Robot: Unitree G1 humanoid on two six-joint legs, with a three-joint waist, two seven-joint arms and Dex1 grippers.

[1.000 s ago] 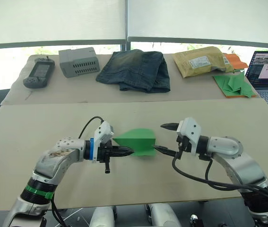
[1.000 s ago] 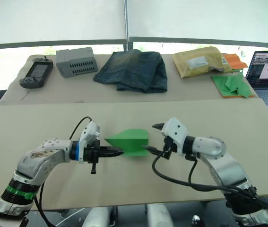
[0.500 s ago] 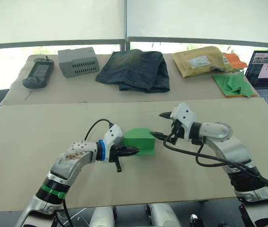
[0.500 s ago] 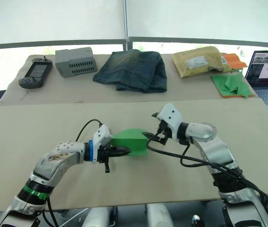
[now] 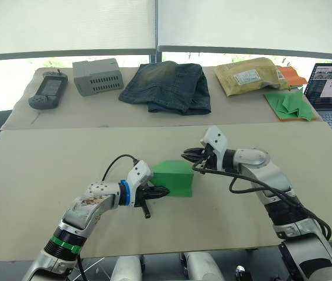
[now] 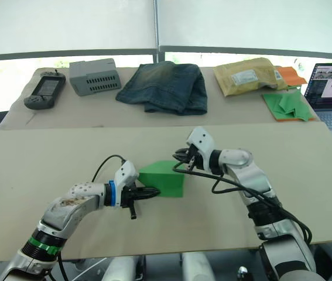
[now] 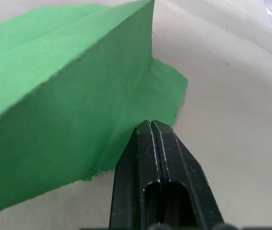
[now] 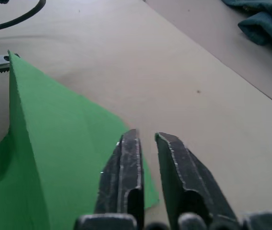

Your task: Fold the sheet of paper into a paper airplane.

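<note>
Green paper (image 5: 174,177) lies part-folded mid-desk (image 5: 48,158) between both grippers. Left gripper (image 5: 157,192) is clenched, pinning the near corner; right gripper (image 5: 190,156) hovers slightly parted at the far edge. Press flaps flat, aligning edges before creasing.

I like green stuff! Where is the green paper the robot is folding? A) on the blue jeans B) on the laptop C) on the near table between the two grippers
C: the sheet of paper lies on the near table, between the left gripper and the right gripper.
</note>
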